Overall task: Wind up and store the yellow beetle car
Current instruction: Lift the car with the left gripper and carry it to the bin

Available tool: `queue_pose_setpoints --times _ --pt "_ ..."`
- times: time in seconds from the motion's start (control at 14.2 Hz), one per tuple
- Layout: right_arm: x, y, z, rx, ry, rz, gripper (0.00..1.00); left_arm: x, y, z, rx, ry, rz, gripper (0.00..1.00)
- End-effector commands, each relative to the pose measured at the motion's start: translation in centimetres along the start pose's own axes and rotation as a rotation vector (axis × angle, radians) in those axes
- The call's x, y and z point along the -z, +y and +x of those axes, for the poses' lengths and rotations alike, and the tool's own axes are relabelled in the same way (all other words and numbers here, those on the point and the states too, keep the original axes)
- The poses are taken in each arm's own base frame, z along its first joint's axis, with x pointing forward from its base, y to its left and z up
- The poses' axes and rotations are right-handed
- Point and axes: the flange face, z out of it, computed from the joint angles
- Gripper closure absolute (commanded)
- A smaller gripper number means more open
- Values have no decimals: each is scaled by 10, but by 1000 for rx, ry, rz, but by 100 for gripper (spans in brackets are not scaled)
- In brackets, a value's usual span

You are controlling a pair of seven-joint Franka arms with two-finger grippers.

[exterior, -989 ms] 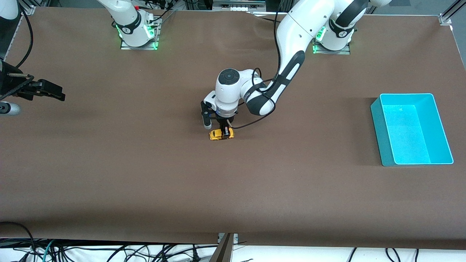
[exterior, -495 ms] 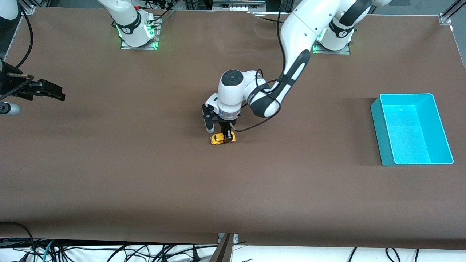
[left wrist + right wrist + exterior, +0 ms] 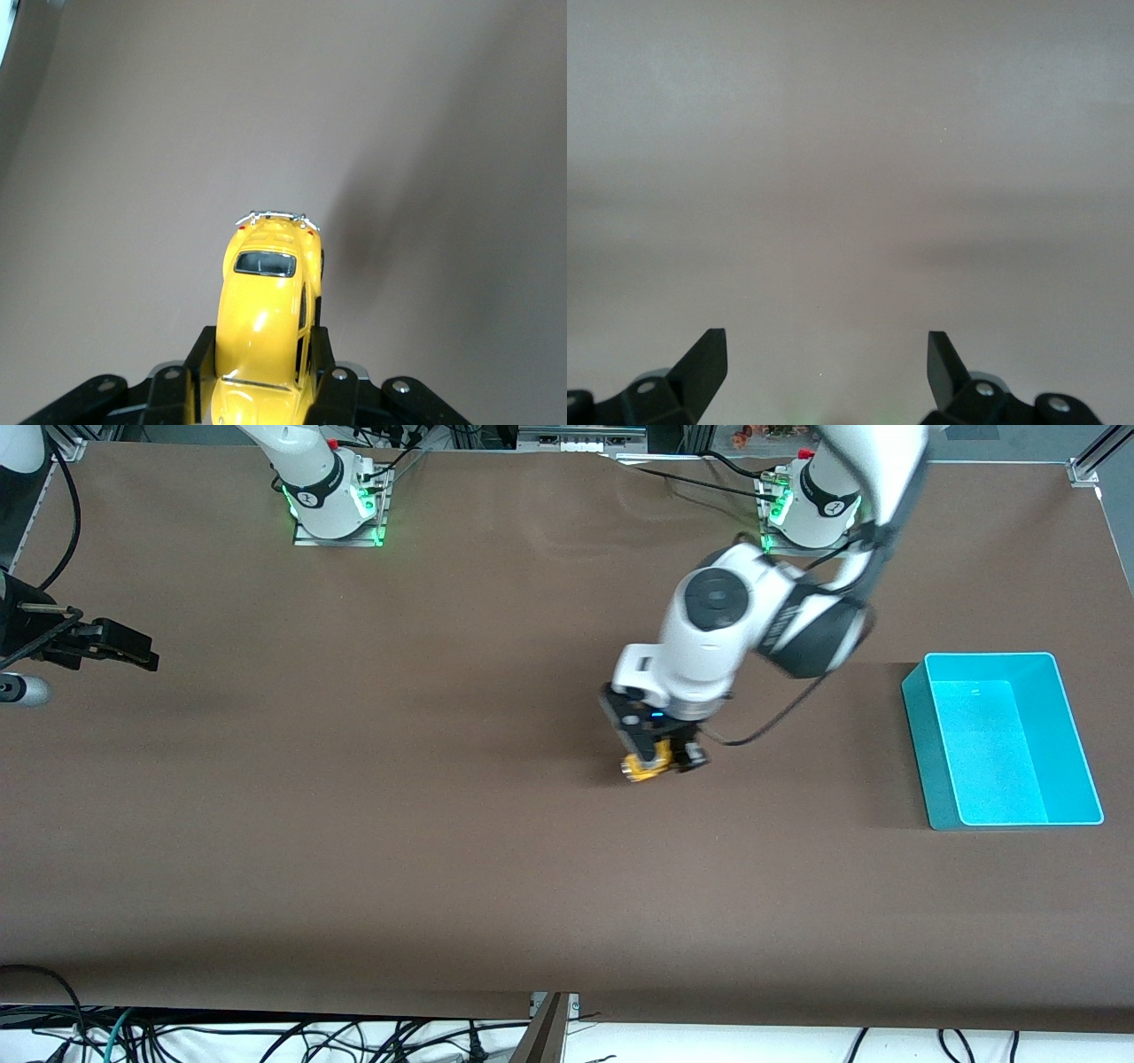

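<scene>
The yellow beetle car (image 3: 640,767) is clamped between the fingers of my left gripper (image 3: 660,760), well above the brown table (image 3: 443,850), between the table's middle and the teal bin (image 3: 921,717). In the left wrist view the car (image 3: 266,301) sticks out from between the black fingers (image 3: 200,354), which press on its sides, and my left gripper (image 3: 261,341) is shut on it. My right gripper (image 3: 133,654) waits at the right arm's end of the table. In the right wrist view it (image 3: 824,341) is open and empty over bare table.
The teal bin is open-topped and empty, at the left arm's end of the table. The arms' bases (image 3: 335,509) stand along the table edge farthest from the front camera. Cables hang below the edge nearest that camera.
My left gripper, shut on the car, has lifted it off the table's middle and carried it toward the teal bin. The right arm has not moved.
</scene>
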Motion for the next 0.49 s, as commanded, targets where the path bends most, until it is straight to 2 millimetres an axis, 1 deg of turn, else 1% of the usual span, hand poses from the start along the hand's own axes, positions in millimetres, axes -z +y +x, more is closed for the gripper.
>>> queue_pose_setpoints --times 0.0,0.07,0.14,0.28,0.35,0.42 --pt "2 2 -5 10 0 0 0 27 -46 -115 -69 -59 -16 100" --pt "2 2 -5 10 0 0 0 27 -65 -154 -70 -73 -23 100" --pt "2 2 -5 10 1 0 0 23 -87 -196 -49 -88 -33 100" --pt "2 2 -5 9 1 -1 0 1 -125 -278 -34 -127 -69 100" --pt "2 2 -5 11 0 -1 0 -11 -135 -310 -63 -133 -80 100" --pt "2 2 -5 11 1 -1 0 -23 -141 -338 -112 -141 -84 100"
